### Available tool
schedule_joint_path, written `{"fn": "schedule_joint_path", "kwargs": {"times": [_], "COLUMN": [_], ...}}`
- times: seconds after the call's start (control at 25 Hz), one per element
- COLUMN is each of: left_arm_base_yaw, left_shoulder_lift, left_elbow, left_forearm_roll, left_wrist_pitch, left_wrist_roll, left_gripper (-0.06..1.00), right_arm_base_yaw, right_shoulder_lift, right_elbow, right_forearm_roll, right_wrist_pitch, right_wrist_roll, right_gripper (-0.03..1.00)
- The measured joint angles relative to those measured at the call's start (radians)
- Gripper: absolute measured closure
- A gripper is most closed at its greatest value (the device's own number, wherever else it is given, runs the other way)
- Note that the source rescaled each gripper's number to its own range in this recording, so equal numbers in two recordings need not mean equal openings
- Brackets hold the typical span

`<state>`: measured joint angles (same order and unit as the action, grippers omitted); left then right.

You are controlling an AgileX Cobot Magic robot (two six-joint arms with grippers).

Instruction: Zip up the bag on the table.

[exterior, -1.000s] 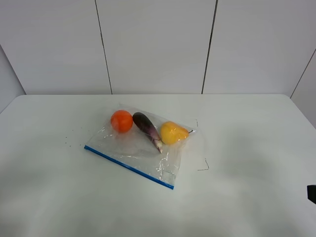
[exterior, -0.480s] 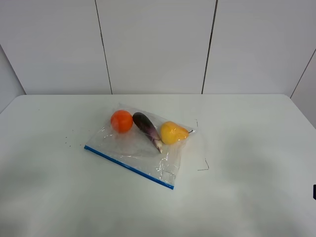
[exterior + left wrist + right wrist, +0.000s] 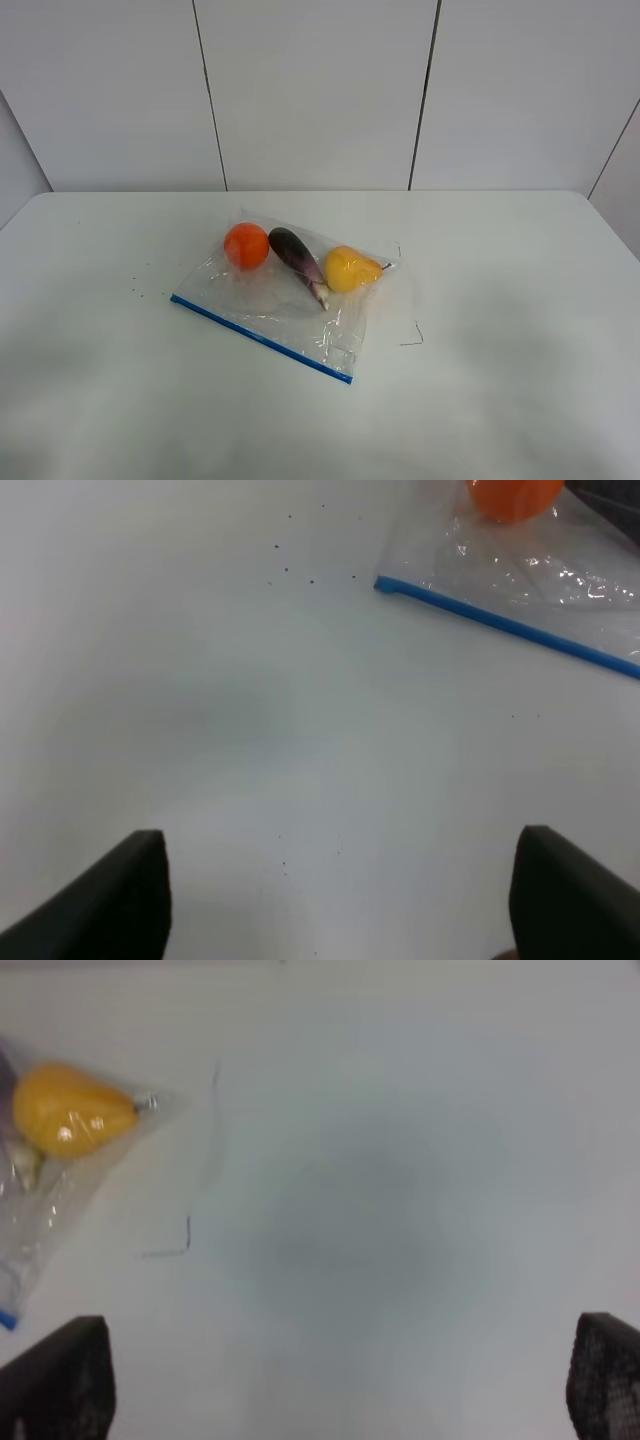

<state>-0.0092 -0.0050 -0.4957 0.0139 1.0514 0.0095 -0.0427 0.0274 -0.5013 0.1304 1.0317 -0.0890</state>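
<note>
The clear bag (image 3: 285, 300) lies flat on the white table (image 3: 500, 300), its blue zip strip (image 3: 260, 338) along the near edge. Inside it show an orange (image 3: 246, 245), a purple eggplant (image 3: 297, 255) and a yellow pear (image 3: 350, 268). Neither gripper shows in the high view. In the left wrist view my left gripper (image 3: 340, 900) is open over bare table, well short of the zip strip (image 3: 500, 623) and the orange (image 3: 512, 495). My right gripper (image 3: 335, 1380) is open too, holding nothing, with the pear (image 3: 70, 1110) and a bag corner (image 3: 40, 1200) off to one side.
Thin pen marks (image 3: 412, 335) lie on the table just right of the bag, and small dark specks (image 3: 140, 285) to its left. A white panelled wall (image 3: 320, 90) stands behind the table's far edge.
A dark bit of the right arm at the high view's right edge has slid out of sight. The bag and fruit have not moved.
</note>
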Motion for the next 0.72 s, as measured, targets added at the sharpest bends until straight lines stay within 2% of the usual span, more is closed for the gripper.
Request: {"fn": "schedule_joint_path", "kwargs": {"times": [0.72], "left_arm_base_yaw": [0.000], "left_shoulder_lift": [0.000], "left_elbow": [0.000], "left_forearm_roll": [0.000], "left_wrist_pitch": [0.000], "left_wrist_roll": [0.000], "left_gripper": [0.04], "right_arm_base_yaw": [0.000], "right_shoulder_lift": [-0.032], "right_elbow": [0.000], "right_forearm_roll": [-0.032], "right_wrist_pitch": [0.000], "right_wrist_roll": [0.000], "right_gripper": [-0.03]}}
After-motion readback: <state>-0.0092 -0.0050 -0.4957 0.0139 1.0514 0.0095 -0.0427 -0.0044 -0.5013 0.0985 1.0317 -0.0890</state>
